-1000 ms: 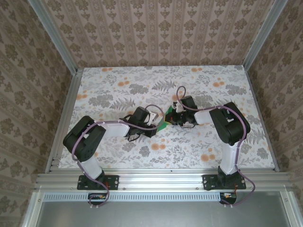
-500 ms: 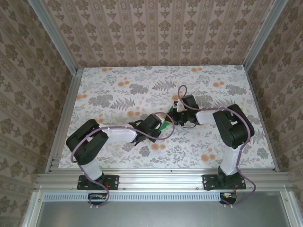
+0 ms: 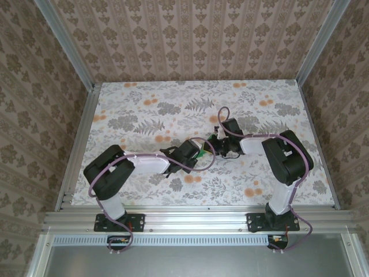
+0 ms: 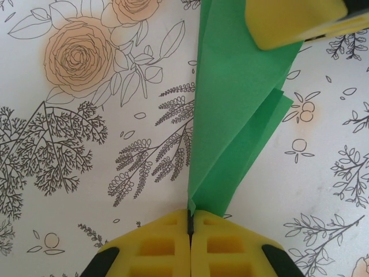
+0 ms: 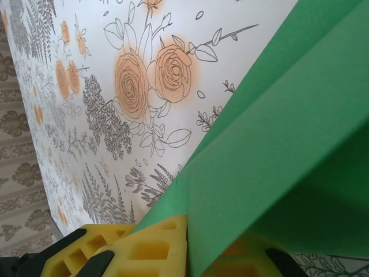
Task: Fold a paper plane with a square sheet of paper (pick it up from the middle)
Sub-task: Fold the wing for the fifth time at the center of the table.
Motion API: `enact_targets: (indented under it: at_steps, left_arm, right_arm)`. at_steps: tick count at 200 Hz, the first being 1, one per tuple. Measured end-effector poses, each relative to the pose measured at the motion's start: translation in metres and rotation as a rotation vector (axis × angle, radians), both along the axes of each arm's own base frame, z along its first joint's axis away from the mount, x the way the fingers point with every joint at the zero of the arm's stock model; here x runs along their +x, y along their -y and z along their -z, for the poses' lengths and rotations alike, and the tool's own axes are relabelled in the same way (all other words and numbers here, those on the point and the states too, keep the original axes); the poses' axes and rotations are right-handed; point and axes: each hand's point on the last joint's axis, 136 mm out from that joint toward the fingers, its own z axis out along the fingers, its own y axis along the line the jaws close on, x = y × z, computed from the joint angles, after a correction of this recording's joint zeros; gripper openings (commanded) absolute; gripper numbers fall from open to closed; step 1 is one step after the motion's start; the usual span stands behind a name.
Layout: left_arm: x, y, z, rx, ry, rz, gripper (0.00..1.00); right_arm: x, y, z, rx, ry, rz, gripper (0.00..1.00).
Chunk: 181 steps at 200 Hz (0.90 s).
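Standing beside the table (image 3: 144, 109), I see that the left arm (image 3: 144, 163) has stretched further toward the middle than it was a second ago. Its wrist has come to the right, close to the wrist of the right arm, and the right one has shifted a little away from it. From above, only a small piece of the green paper (image 3: 200, 153) can be seen between the two wrists, less than before. The paper is no longer a flat square. In the left wrist view it is a slim, tapering shape of several layers with a sharp tip, lying over the flowered table near its centre. Whether it rests on the surface or hangs just above it I cannot tell. The left fingers (image 4: 183, 231) are pressed together on that narrow tip. The right fingers (image 5: 167, 245) are clamped on an edge at the wider end, and one of their yellow pads shows at the top of the left wrist view, lying on the paper. So both ends are held, and the holding points are no nearer to each other than before. I think the folding is far along, and this hold serves to set or adjust one of the last creases. If they come much closer, the paper may buckle in the middle instead of folding cleanly.
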Motion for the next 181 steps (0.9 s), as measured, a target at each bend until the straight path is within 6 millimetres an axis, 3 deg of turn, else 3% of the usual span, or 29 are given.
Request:
enact_targets:
  at_steps: [39,77,124,181]
  left_arm:
    - [-0.001,-0.001,-0.001,0.004,-0.005,0.011,0.37]
    - [-0.014,-0.001,-0.018,-0.105,-0.089,0.058,0.5]
    - [-0.006,0.001,-0.059,-0.369,-0.204,0.076,0.49]
    - [0.016,0.008,-0.035,-0.505,-0.466,-0.048,0.3]
  right_arm:
    - [-0.001,0.004,0.005,-0.033,-0.007,0.01,0.1]
    - [-0.003,0.008,0.014,-0.066,-0.017,0.009,0.09]
    - [-0.003,0.008,0.015,-0.069,0.0,-0.016,0.09]
    - [-0.004,0.006,0.014,0.001,-0.004,-0.071,0.12]
